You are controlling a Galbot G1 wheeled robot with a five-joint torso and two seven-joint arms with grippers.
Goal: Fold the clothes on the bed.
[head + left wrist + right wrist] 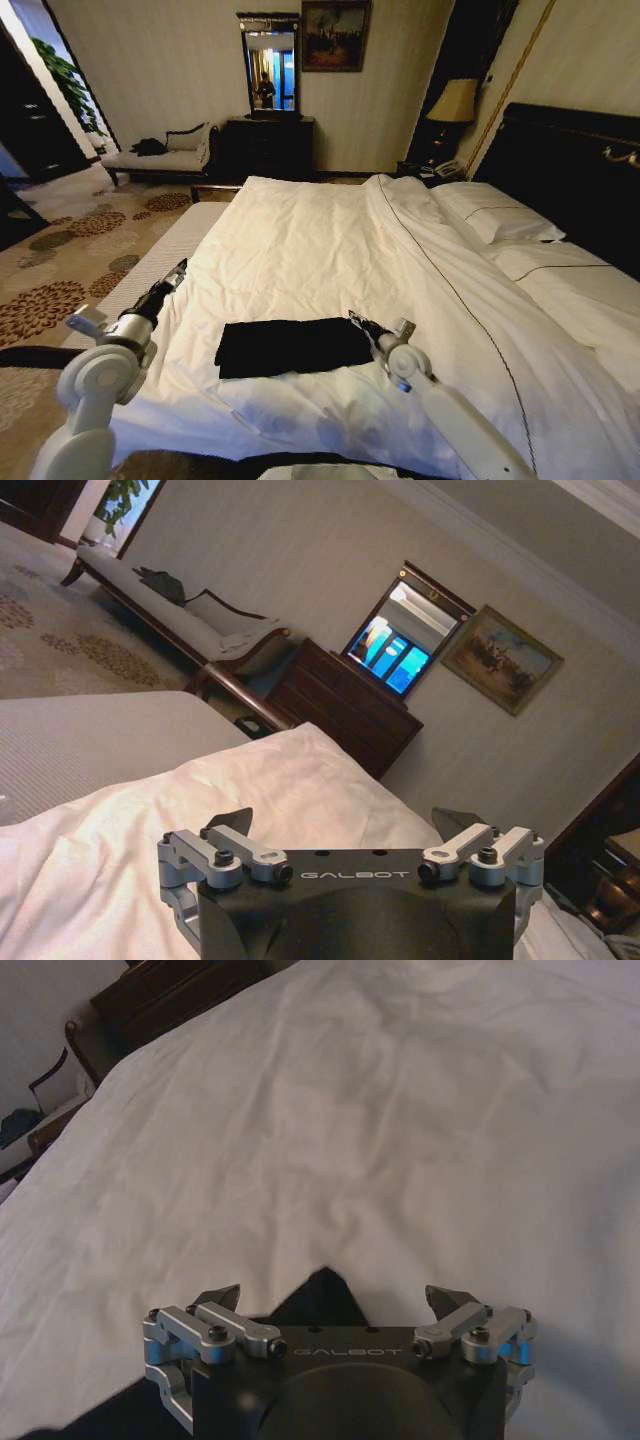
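The clothes [290, 345] are a black garment lying flat as a folded rectangle on the near part of the bed's white duvet [310, 240]. My right gripper [356, 319] is at the garment's right edge, low over it. In the right wrist view that gripper [333, 1296] is open, and a black corner of the clothes [322, 1310] shows just beyond its body, between the spread fingers. My left gripper [179, 273] hovers at the bed's left edge, well left of the garment. In the left wrist view it [343, 820] is open with nothing between its fingers.
White pillows [500, 215] and a dark headboard [570, 170] lie to the right. A grey padded bench [150, 260] runs along the bed's left side, with patterned carpet [60, 250] beyond. A chaise longue [160, 155], a dark dresser [268, 145] and a lamp [452, 102] stand by the far wall.
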